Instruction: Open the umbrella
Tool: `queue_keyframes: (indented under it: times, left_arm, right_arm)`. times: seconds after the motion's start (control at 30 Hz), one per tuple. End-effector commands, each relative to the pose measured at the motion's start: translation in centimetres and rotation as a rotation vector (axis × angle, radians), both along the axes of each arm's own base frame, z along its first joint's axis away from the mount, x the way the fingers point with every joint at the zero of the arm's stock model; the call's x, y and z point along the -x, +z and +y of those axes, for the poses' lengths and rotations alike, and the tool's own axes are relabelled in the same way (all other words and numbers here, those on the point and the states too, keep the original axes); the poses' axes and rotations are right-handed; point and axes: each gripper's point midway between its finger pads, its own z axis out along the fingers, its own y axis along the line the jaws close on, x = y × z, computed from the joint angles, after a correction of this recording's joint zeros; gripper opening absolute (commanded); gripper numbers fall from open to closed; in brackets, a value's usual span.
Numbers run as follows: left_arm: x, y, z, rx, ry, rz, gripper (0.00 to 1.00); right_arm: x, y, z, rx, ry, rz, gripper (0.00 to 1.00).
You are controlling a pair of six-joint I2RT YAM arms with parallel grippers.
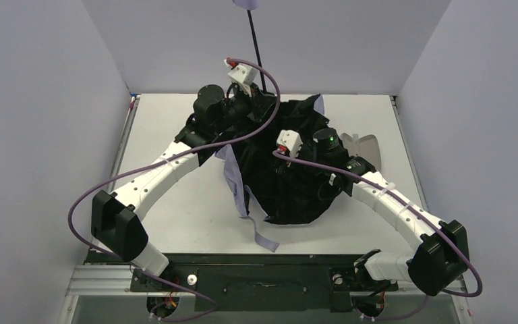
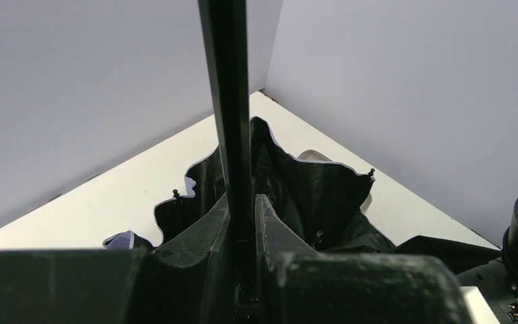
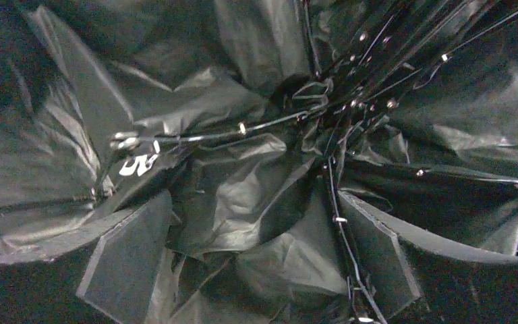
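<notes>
Left wrist: your left claw (image 2: pixel 243 223) pinches the stiff shaft (image 2: pixel 226 101) of the lilac-black fabric umbrella (image 1: pixel 290 182); canopy (image 3: pixel 243 189) looks limp, ribs (image 3: pixel 337 202) likely fragile; right claw (image 3: pixel 253 202) gapes.

Umbrella (image 1: pixel 290 196) handle cut off at overhead view's top edge. Right hand (image 3: pixel 256 266): fingers buried in black folds from overhead; grip undetermined. Pale sleeve (image 1: pixel 365 143), toward counter's (image 1: pixel 189 223) far right corner, partly hidden behind right arm (image 1: pixel 391 202).

top: bright, even | wrists: near parts blurred | right: dim
</notes>
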Motion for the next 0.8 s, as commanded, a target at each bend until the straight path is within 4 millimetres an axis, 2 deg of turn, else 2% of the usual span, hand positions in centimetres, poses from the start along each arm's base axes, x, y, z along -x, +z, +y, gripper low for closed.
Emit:
queue_keyframes:
  times: [0.0, 0.23, 0.3, 0.33, 0.4, 0.47, 0.5, 0.53, 0.57, 0.6, 0.63, 0.67, 0.7, 0.73, 0.77]
  left_arm:
    - [-0.1, 7.0, 1.1, 0.109, 0.019, -0.139, 0.00]
    - [-4.0, 6.2, 5.3, 0.079, 0.163, -0.106, 0.00]
    - [-4.3, 5.7, 5.4, 0.022, 0.182, -0.131, 0.00]
    - [-4.0, 5.4, 5.3, -0.014, 0.179, -0.159, 0.00]
    - [-2.3, 4.3, 3.5, -0.061, 0.113, -0.172, 0.00]
    - [0.2, 2.9, 1.5, -0.105, 0.022, -0.172, 0.00]
    - [1.7, 1.2, 0.1, -0.139, -0.028, -0.164, 0.00]
    - [2.6, 1.2, -0.1, -0.157, -0.049, -0.195, 0.00]
    - [2.7, 0.6, -0.1, -0.162, -0.042, -0.192, 0.00]
    - [1.6, 0.3, 0.6, -0.154, 0.007, -0.167, 0.00]
    - [-0.7, 1.3, 3.0, -0.135, 0.084, -0.157, 0.00]
    - [-4.3, 0.6, 6.3, -0.122, 0.192, -0.106, 0.00]
    - [-6.0, 2.5, 8.2, -0.094, 0.257, -0.126, 0.00]
    - [-9.3, 1.7, 11.9, -0.111, 0.396, -0.108, 0.00]
    - [-10.4, 3.4, 13.3, -0.104, 0.455, -0.129, 0.00]
  right_arm:
    - [2.0, -2.4, -1.5, 0.087, 0.040, 0.072, 0.85]
    - [3.6, -4.2, -4.2, 0.067, 0.006, 0.232, 0.86]
    - [4.2, -4.2, -4.5, 0.065, 0.019, 0.249, 0.86]
    - [4.3, -3.9, -4.5, 0.062, 0.025, 0.244, 0.86]
    - [4.5, -2.7, -4.3, 0.036, 0.040, 0.231, 0.86]
    - [4.5, -0.8, -3.9, -0.005, 0.048, 0.200, 0.86]
    - [4.3, 0.9, -3.6, -0.041, 0.041, 0.169, 0.86]
    - [4.1, 1.8, -3.5, -0.062, 0.033, 0.152, 0.87]
    - [3.8, 3.5, -3.3, -0.106, 0.015, 0.125, 0.87]
    - [3.6, 4.5, -3.4, -0.129, 0.001, 0.110, 0.87]
    - [3.3, 6.3, -3.3, -0.177, -0.024, 0.088, 0.87]
    - [2.7, 7.5, -3.5, -0.210, -0.048, 0.060, 0.87]
    - [2.7, 9.1, -3.6, -0.255, -0.077, 0.051, 0.87]
    - [2.0, 10.3, -4.0, -0.286, -0.108, 0.020, 0.87]
    - [1.9, 11.2, -4.3, -0.323, -0.141, 0.023, 0.87]
